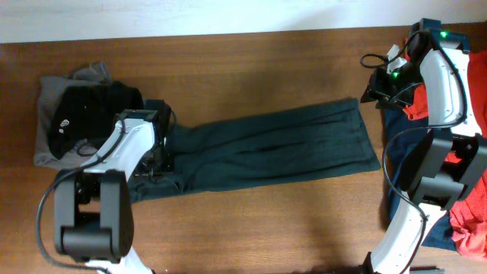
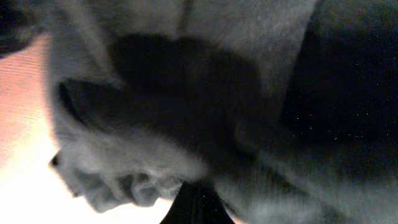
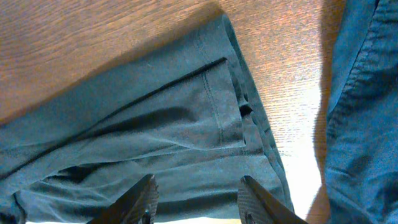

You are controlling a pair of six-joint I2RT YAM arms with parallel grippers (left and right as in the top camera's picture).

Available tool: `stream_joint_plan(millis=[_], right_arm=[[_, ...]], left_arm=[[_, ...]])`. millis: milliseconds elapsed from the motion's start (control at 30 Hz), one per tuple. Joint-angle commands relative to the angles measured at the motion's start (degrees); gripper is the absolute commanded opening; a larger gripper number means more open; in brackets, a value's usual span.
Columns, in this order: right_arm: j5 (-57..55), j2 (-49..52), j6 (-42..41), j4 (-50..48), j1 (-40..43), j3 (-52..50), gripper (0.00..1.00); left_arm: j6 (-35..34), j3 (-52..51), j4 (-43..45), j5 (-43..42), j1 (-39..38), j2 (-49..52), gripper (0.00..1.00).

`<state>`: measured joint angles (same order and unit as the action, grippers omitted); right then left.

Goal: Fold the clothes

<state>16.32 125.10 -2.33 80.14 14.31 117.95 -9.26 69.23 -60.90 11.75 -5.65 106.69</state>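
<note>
A long dark green garment point(image 1: 274, 148) lies flat across the middle of the table; no letters show on it. My left gripper point(image 1: 156, 160) is at its bunched left end. In the left wrist view the fingers point(image 2: 199, 202) meet as one dark wedge, with the green cloth point(image 2: 249, 37) pressed close around them. My right gripper point(image 1: 371, 91) hovers open and empty over the garment's right end. The right wrist view shows the hemmed edge point(image 3: 155, 124) below the spread fingers point(image 3: 196, 183).
A pile of a grey garment point(image 1: 46, 91) and a black one point(image 1: 84, 106) sits at the left, beside the left arm. Red point(image 1: 468, 221) and navy point(image 1: 396, 125) garments lie at the right edge; the blue cloth also shows in the right wrist view point(image 3: 367, 112). Bare wood lies in front.
</note>
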Motion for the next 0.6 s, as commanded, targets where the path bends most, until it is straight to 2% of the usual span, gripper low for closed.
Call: stream_joint_plan(millis=[0,200,300,333,433,467,567], right_arm=[[-0.5,-1.0,0.6,-0.1,0.0,0.8,0.47],[-0.5,-1.0,0.6,-0.1,0.0,0.8,0.47],[-0.5,-1.0,0.6,-0.2,0.0,0.8,0.47],[-0.5,-1.0,0.6,-0.2,0.0,0.8,0.47],[-0.5,-1.0,0.6,-0.2,0.0,0.8,0.47],[-0.5,-1.0,0.6,-0.2,0.0,0.8,0.47],[-0.5,-1.0,0.6,-0.3,0.0,0.8,0.47]], left_arm=[[-0.1,1.6,-1.9,3.3,0.2,-7.0,0.0],[-0.1,1.6,-6.5,9.3,0.2,-9.2,0.01],[-0.2,1.5,-6.9,9.5,0.2,-9.2,0.01],[-0.4,1.5,-7.1,9.5,0.2,-9.2,0.07],[-0.4,1.6,-7.7,8.5,0.2,-9.2,0.36],[-0.4,1.5,-8.6,7.8,0.2,-9.2,0.42],[-0.4,1.5,-8.9,6.1,0.2,-9.2,0.44]])
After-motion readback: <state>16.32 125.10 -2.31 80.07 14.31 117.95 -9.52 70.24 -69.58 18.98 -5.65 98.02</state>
